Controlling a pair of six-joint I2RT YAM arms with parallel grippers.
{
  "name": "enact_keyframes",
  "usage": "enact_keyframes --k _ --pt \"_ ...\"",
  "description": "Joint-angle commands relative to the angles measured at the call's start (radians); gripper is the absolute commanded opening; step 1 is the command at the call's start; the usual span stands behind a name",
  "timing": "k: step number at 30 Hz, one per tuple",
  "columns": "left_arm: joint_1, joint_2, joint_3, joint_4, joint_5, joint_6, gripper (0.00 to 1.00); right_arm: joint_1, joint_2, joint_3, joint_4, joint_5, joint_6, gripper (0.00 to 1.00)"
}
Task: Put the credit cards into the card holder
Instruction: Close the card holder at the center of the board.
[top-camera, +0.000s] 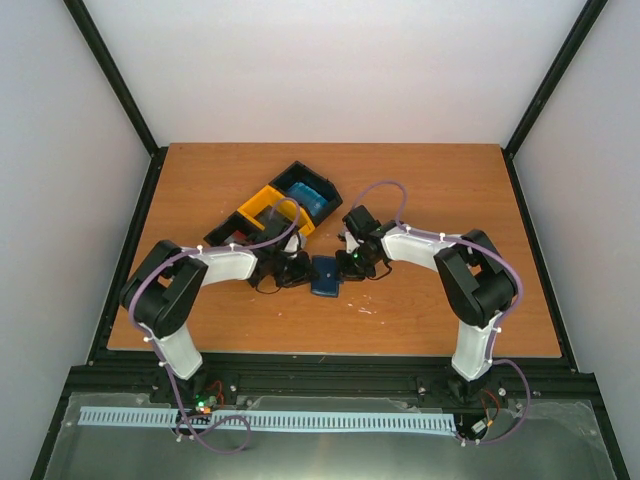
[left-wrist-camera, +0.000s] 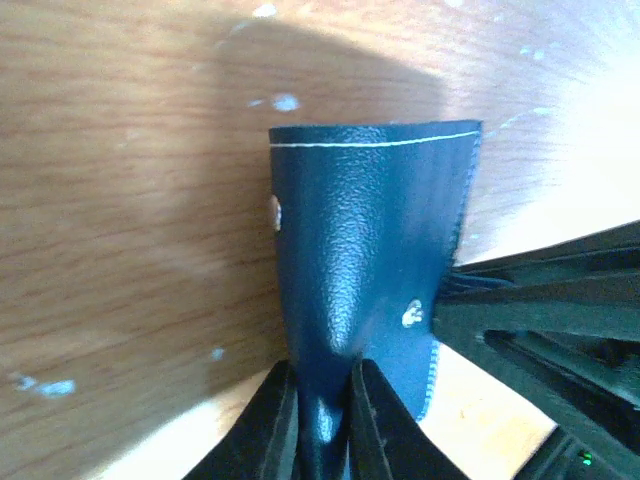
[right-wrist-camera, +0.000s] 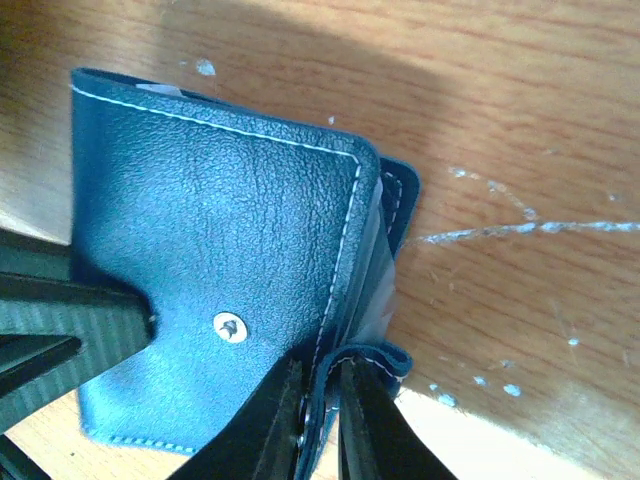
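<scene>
Left of centre, a black-and-yellow three-section plastic bin (top-camera: 262, 200) lies askew on the brown wooden table (top-camera: 450, 200). Its far black section holds a bright blue bundle (top-camera: 308, 194). A cable crosses the yellow middle section. What is in that section cannot be read.

The left gripper (left-wrist-camera: 322, 385) is clenched on the small dark navy-blue folding leather card holder (left-wrist-camera: 370, 250), which has white stitching. It pinches one leaf edge-on, and the leather puckers between the fingers.

The card holder sits mid-table between the two grippers, just in front of the bin. Whether it rests on the wood or hangs just above it cannot be told. In the right wrist view the outer leaf with a silver snap stud (right-wrist-camera: 230, 327) faces the camera, and a second leaf shows behind it, slightly parted. Only grey lining shows in the gap, nothing red.

The right gripper (right-wrist-camera: 322, 375) is still part open around the opposite edge, by the little tab.

Something red, maybe the credit cards, shows in the bin's near black section.

Judged step: setting up a two-handed hold to spread the holder open, with no card loaded yet. The next move calls for closing the right gripper, then drawing the leaves apart gently so neither pinch slips. The pockets should then be turned upward and one gripper freed to fetch a card, once the cards are located.
</scene>
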Motion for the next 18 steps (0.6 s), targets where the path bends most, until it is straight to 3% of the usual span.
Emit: enact_keyframes --k 1,3,10,18 --pt "-0.014 0.019 -0.007 0.021 0.018 0.023 0.05 0.013 0.023 -0.009 0.017 0.004 0.025 0.13" --pt "-0.014 0.018 -0.004 -0.003 -0.014 0.032 0.01 0.014 0.007 -0.009 0.004 0.05 0.048 0.13" --pt "-0.015 0.013 0.011 -0.088 -0.096 0.068 0.01 0.021 -0.068 0.002 -0.062 0.206 0.093 0.13" --pt "-0.015 0.026 0.027 -0.083 -0.081 0.075 0.01 0.063 -0.033 0.073 -0.078 0.159 0.039 0.13"
